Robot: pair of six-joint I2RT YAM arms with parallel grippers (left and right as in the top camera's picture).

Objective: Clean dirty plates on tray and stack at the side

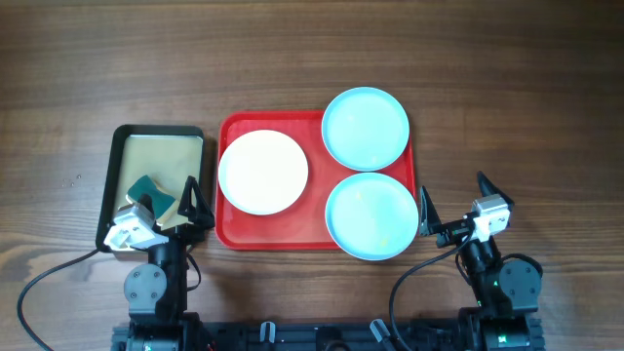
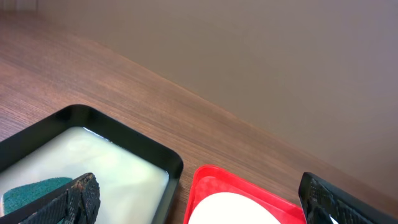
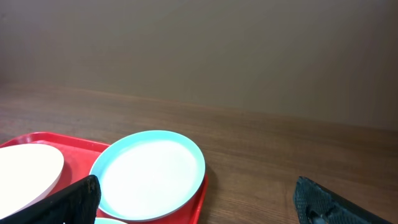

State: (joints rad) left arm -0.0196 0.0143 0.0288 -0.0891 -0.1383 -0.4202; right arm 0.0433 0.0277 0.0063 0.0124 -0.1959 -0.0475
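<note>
Looking down, we see three plates point(image 1: 263, 173) in the red tray point(image 1: 292, 232) between left pincer point(image 1: 161, 200) and right pincer point(image 1: 455, 200), sponge point(image 1: 151, 190) in the black tray point(image 1: 112, 175) by the left one. Both gape wide, empty, aimed level.

Overhead: your left gripper point(image 1: 193, 207) and its wrist cover the near edge of the black tray point(image 1: 122, 136) and part of the green sponge point(image 1: 148, 185). Both arm bases are cut by the bottom edge. Smears on the white plate point(image 1: 263, 173) are too faint to tell.
Left wrist: the white plate and red tray point(image 2: 208, 177) run off the bottom edge. You only see the left fingertips point(image 2: 84, 199).
Right wrist: the near blue plate point(image 3: 107, 221) is a sliver at the bottom edge, and the white plate is clipped at the left.
</note>
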